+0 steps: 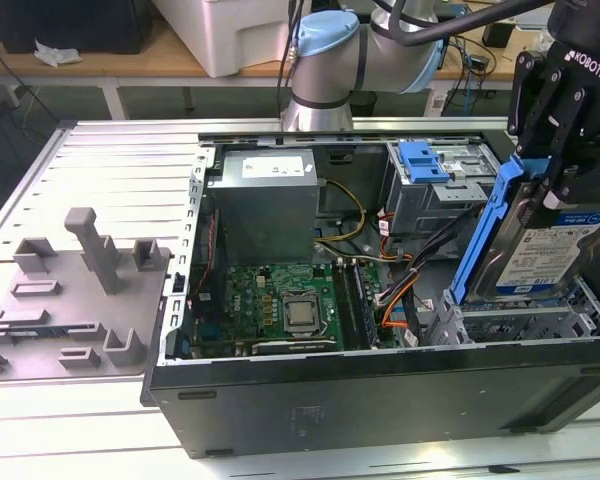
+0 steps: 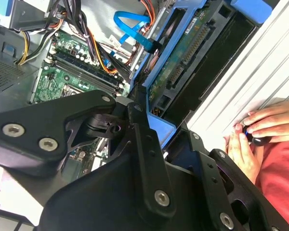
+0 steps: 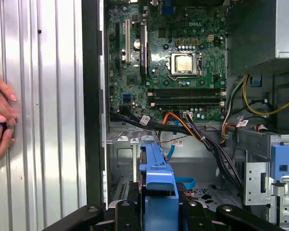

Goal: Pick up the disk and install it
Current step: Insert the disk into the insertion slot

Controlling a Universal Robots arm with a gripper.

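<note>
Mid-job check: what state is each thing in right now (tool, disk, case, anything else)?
case: lying on its side, cover off, inside exposed.
tool: shut on the disk.
disk: held up on edge, tilted, over the case at the exterior view's right, not seated.
processor: bare, no cooler on it.
hands: a person's, resting on the table beside the case.
</note>
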